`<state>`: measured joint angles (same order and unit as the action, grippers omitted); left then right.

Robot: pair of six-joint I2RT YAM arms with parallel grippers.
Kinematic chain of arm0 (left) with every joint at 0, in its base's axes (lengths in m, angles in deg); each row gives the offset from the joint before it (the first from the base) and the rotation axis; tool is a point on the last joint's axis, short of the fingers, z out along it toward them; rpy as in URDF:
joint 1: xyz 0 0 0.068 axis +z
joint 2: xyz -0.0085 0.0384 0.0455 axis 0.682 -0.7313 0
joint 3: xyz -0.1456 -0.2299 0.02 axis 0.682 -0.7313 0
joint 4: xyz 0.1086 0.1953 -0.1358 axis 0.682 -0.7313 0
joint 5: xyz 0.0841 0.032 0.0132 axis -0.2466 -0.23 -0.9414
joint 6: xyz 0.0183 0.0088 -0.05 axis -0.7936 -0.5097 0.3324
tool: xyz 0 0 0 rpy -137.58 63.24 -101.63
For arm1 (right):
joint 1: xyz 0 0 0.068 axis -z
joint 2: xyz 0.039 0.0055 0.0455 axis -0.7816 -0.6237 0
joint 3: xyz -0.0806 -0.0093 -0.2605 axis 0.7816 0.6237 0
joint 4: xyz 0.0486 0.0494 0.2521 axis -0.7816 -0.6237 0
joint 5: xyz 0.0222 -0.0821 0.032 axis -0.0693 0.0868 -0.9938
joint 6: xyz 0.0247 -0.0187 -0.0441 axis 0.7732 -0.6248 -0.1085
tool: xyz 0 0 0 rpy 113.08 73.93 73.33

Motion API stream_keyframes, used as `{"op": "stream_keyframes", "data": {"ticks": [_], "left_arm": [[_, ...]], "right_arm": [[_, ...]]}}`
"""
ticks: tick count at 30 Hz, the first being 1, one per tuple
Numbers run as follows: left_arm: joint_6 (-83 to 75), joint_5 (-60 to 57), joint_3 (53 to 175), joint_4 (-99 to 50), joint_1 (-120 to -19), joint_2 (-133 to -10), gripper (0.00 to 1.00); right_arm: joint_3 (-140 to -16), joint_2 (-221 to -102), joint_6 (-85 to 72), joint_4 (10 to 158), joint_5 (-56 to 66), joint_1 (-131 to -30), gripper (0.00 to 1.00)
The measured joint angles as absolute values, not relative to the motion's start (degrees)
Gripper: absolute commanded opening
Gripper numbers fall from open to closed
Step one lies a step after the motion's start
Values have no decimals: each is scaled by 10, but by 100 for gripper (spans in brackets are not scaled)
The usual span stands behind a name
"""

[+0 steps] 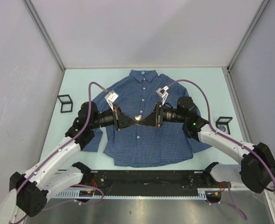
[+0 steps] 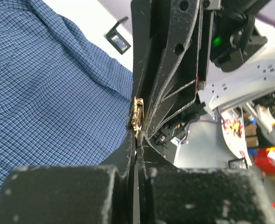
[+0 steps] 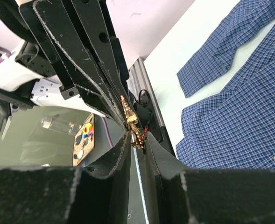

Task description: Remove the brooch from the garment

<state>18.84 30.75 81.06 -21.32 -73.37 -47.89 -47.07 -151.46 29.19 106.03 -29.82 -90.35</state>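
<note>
Things here: one blue checked shirt [image 1: 142, 142], one tiny gold brooch [image 1: 138, 117], two arms and two little black frames. The shirt lies flat and spread out on the pale table [image 1: 81, 81], with its collar on the far side. The left frame [image 1: 65, 103] stands near one sleeve and the right frame [image 1: 223, 124] near the other.

Both arms reach in high from the sides and point at each other. Their tips meet over the button line on the chest of the shirt. The brooch is right there between the tips, lifted up off the cloth.

The left gripper [image 2: 137, 137] has its fingers pressed tight together, nipping one end of the brooch. The right gripper [image 3: 137, 140] has only a thin gap, and its tips squeeze the other end.
</note>
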Motion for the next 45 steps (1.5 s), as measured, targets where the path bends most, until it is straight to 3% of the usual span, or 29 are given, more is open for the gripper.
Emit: {"op": "stream_keyframes", "data": {"ticks": [7,13,25,33,43,45], "left_arm": [[171,352,820,-224,-734,-495,0],[180,378,820,-207,-735,-509,0],[160,379,820,-205,-737,-485,0],[177,346,820,-207,-738,-476,0],[244,308,811,-180,-737,-472,0],[248,308,811,-181,-738,-468,0]], "right_arm": [[-469,-1517,289,1062,-343,-895,21],[-467,-1517,284,1056,-369,-883,14],[-467,-1517,339,1086,-376,-884,12],[-467,-1492,340,1061,-303,-902,22],[-464,-1447,315,1027,-155,-942,29],[-464,-1442,312,1026,-140,-947,35]]}}
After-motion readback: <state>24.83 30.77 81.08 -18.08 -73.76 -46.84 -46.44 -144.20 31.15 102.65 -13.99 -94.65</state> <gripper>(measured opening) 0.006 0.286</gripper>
